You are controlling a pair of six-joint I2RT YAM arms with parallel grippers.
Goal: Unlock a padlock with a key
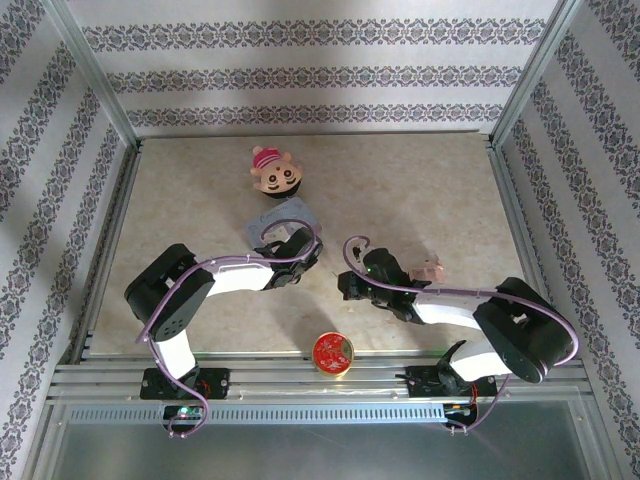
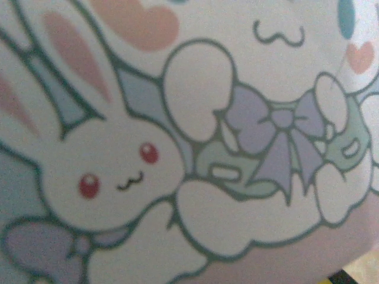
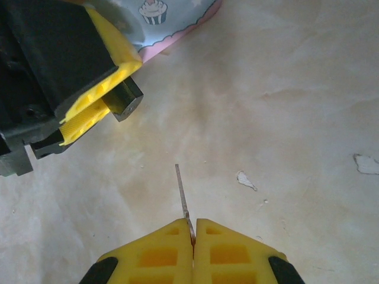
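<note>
With the right hand (image 3: 192, 225) pinching the key (image 3: 182, 189) and the left hand (image 3: 120, 89) clamping the padlock (image 3: 127, 102) beside the tin (image 3: 172, 23), a skewed approach could jam the tip against the padlock and twist the key loose.

Your left arm (image 1: 215, 280) is folded at the elbow on the left side, and its forearm reaches to the right, toward the middle. Your right arm (image 1: 450, 310) is folded in the opposite way, and its forearm reaches to the left. The two wrists are near each other but apart. In the right wrist view, your left gripper (image 3: 121, 92) presses its yellow fingers on the padlock (image 3: 127, 102). Your right gripper (image 3: 192, 232) has its fingers closed together and pinches the key (image 3: 182, 192), which sticks out forward from the fingertips.
</note>
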